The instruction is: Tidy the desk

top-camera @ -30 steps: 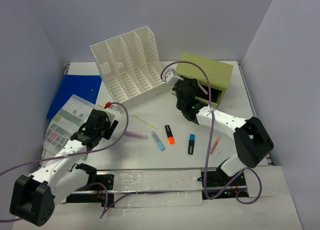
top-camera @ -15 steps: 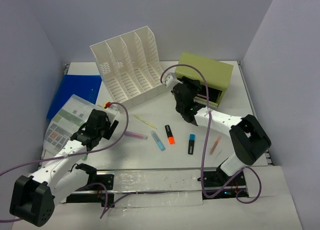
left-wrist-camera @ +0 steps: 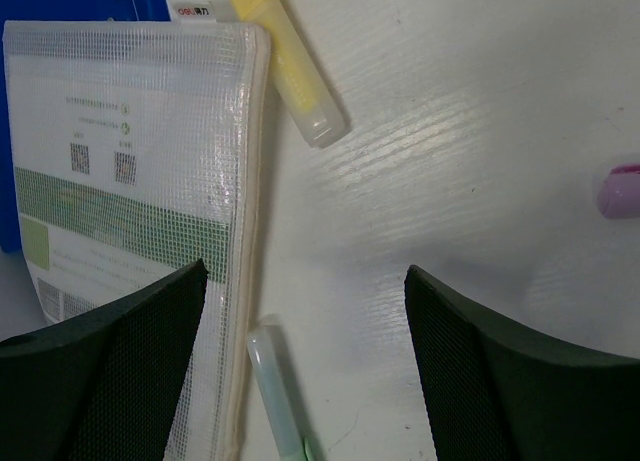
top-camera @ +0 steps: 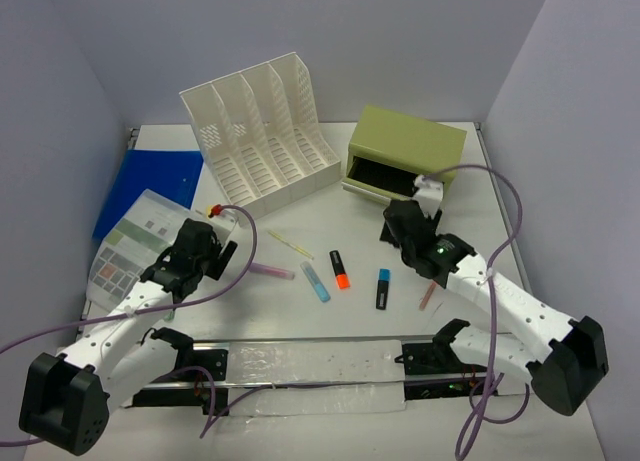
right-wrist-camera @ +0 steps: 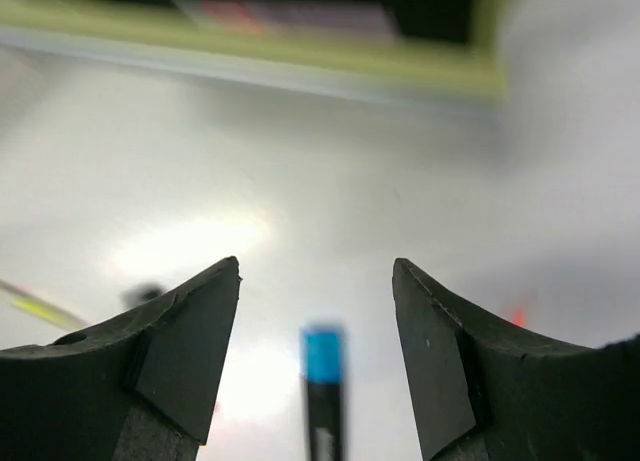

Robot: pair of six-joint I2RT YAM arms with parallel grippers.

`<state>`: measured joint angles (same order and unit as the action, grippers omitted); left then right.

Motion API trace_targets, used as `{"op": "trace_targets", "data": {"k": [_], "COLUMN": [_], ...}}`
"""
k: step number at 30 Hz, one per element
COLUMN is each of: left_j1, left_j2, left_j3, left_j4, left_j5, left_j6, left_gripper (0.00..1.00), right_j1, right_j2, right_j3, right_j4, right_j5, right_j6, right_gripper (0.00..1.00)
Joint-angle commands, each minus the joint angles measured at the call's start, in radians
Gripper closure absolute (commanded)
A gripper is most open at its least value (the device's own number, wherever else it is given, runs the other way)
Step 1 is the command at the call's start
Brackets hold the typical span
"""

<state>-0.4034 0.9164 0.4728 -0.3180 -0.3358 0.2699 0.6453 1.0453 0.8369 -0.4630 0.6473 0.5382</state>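
The white desk [top-camera: 320, 216] carries scattered pens. My left gripper [top-camera: 195, 259] hangs open above it, nothing between its fingers; in the left wrist view the gripper [left-wrist-camera: 305, 271] has a clear mesh pouch [left-wrist-camera: 130, 181] at its left, a yellow highlighter [left-wrist-camera: 285, 66] ahead and a pale green pen [left-wrist-camera: 275, 391] below. My right gripper [top-camera: 393, 226] is open and empty in front of the olive-green drawer box [top-camera: 410, 146]. A blue-capped black marker [right-wrist-camera: 322, 381] lies beneath the right gripper [right-wrist-camera: 315, 266], untouched.
The white file rack [top-camera: 262, 136] stands at the back. A blue folder [top-camera: 150, 181] lies under the pouch at left. A light blue highlighter [top-camera: 316, 281], an orange marker [top-camera: 340, 268], a pink marker [top-camera: 272, 271] and a pink-orange pen [top-camera: 428, 296] lie mid-desk. The box's drawer [top-camera: 385, 176] is open.
My right gripper has opened and drawn back from the drawer box toward the near right, over the blue-capped marker. The left arm has not moved.
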Motion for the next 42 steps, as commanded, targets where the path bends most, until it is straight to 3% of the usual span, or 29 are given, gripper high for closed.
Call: {"op": "trace_targets", "data": {"k": [1, 6, 10, 17, 21, 29, 33, 38, 42], "left_j1": [0.006, 0.005, -0.005, -0.022, -0.025, -0.029, -0.029, -0.029, -0.029], "left_j2": [-0.033, -0.050, -0.057, -0.062, -0.067, -0.078, -0.082, -0.077, -0.077], "left_j3": [0.039, 0.018, 0.012, 0.009, 0.014, 0.018, 0.018, 0.020, 0.022], "left_j4": [-0.010, -0.010, -0.007, -0.007, -0.009, -0.013, -0.013, -0.014, -0.014], "left_j5": [0.016, 0.019, 0.014, 0.000, -0.006, -0.023, -0.035, -0.047, -0.049], "left_j6": [-0.015, -0.020, -0.024, -0.023, -0.028, -0.029, -0.034, -0.035, -0.034], "left_gripper": [0.14, 0.14, 0.14, 0.14, 0.14, 0.14, 0.14, 0.14, 0.14], "right_j1": [-0.057, -0.094, -0.171, -0.338, -0.393, -0.407, -0.405, -0.406, -0.399], "right_j2": [-0.041, -0.145, -0.204, -0.197, -0.094, 0.111, 0.159, 0.315, 0.355], "right_j3": [-0.232, -0.344, -0.402, -0.423, -0.444, -0.356, -0.325, -0.249, -0.235], "right_j4": [-0.201, -0.234, -0.250, -0.196, -0.121, -0.139, -0.148, -0.162, -0.193], "right_j5": [-0.148, -0.181, -0.146, -0.174, -0.259, -0.360, -0.395, -0.438, -0.462], "right_j6": [0.401, 0.542, 0.608, 0.577, 0.558, 0.456, 0.414, 0.356, 0.324], "right_gripper": [0.30, 0.24, 0.11, 0.11, 0.13, 0.46, 0.39, 0.69, 0.80]}}
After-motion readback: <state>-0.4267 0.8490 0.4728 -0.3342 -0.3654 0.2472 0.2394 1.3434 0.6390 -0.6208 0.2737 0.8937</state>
